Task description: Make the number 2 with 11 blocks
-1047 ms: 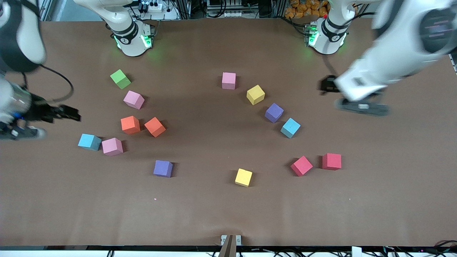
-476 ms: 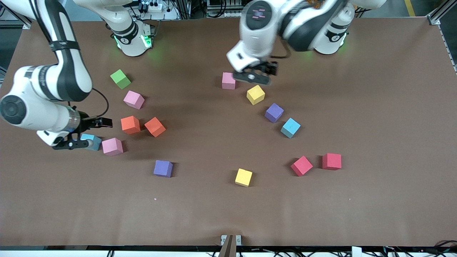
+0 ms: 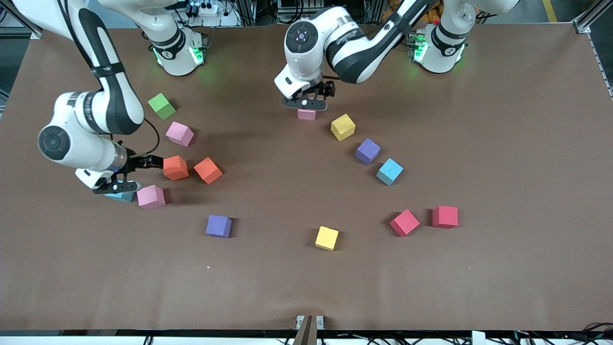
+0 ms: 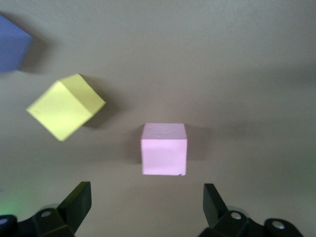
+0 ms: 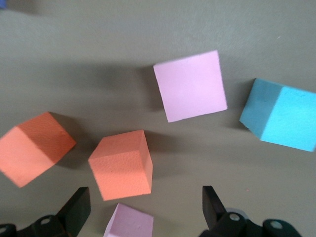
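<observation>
Sitting flat on the brown worktop [image 3: 297, 287], close to the arms' bases and just beside a tilted yellow foam cube [image 3: 343, 127]: a pale pink foam cube [image 3: 306, 114], by the look of it the first pick. Lying directly under the left arm's jaws, spread wide and empty. Seen from the left wrist, centred in the gap, side faces parallel to the fingers [image 4: 79, 202]. Probably no twist of the wrist called for, then; only a straight drop and a close. Worth minding the yellow neighbour, near but not touching.

Toward the right arm's end of the worktop, hanging low over a light blue foam cube [image 3: 122, 196], itself just beside another pink foam cube [image 3: 151, 197] and near a pair of orange foam cubes [image 3: 175, 167]: the right arm's jaws, likewise apart and holding nothing. Hard to tell from the right wrist view which cube of that cluster is meant.

No digit begun yet; every cube scattered, none joined.
</observation>
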Tool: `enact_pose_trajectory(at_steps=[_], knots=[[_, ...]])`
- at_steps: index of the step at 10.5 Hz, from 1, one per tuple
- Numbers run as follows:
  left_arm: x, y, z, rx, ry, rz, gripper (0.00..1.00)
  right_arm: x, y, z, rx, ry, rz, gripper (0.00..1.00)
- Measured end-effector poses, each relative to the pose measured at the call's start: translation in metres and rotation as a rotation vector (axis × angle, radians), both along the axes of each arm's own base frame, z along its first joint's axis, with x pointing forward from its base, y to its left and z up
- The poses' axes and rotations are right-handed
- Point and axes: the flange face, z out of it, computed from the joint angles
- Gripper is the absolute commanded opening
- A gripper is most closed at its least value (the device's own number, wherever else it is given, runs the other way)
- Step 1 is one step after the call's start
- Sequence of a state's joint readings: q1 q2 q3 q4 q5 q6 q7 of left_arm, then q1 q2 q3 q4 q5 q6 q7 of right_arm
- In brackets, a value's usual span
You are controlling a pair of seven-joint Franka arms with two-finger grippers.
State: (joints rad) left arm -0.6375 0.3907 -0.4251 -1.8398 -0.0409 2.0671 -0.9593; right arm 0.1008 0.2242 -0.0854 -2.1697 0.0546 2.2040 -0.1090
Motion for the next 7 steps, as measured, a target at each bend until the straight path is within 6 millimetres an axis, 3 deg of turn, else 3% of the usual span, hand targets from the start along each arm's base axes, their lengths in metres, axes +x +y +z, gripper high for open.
enact_pose_trajectory(at_steps=[3,7], knots=[[-0.021,-0.01,-0.039,0.044,0.023,0.098,1.0,-0.012,0.026,-0.016,-0.001,-0.017,0.052,1.0],[-0.026,-0.014,-0.065,0.059,0.041,0.14,1.0,-0.017,0.045,-0.036,-0.002,-0.038,0.105,1.0]])
